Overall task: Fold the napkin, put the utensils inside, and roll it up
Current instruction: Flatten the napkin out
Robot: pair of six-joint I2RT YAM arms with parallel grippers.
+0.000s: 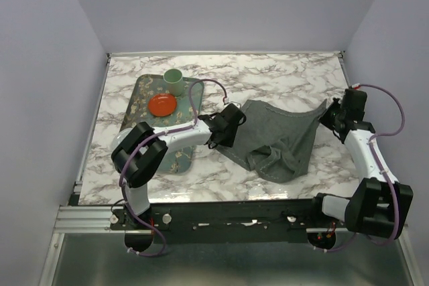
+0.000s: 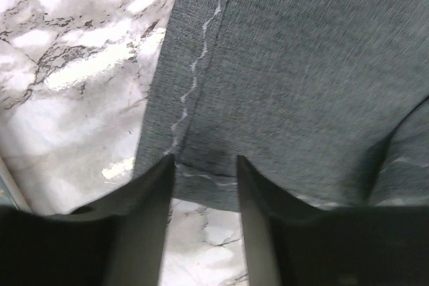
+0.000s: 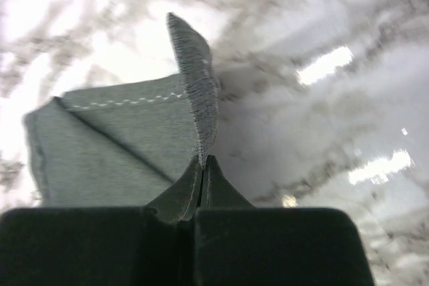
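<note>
At the left of the marbled table [image 1: 268, 75] lay a green floral tray [image 1: 136, 102]. A pale cup [image 1: 174, 82] stood at its far end and a small orange plate [image 1: 162, 104] sat just in front of the cup, both on the tray. The left arm reached across the near part of the tray toward the middle of the table.

The left gripper [image 2: 204, 165] was low over the left edge of the napkin [image 1: 278, 138]. Its jaws stood apart, and its two dark fingers [image 2: 151, 199] gripped nothing. In the left wrist view the stitched hem ran across the gap at the fingertips, with bare marble showing between the fingers nearer the camera.

The dark grey cloth lay on the table just right of centre, well clear of the tray. It was rumpled rather than flat (a thick fold was bunched toward its near edge). From there it stretched toward the far right, where one corner was drawn out to a point.

The right gripper [image 1: 333, 115] had that corner. In the right wrist view its jaws were pressed together on the cloth, with a hemmed tip standing up from between them. The rest of the napkin spread off to the left over the marble.
</note>
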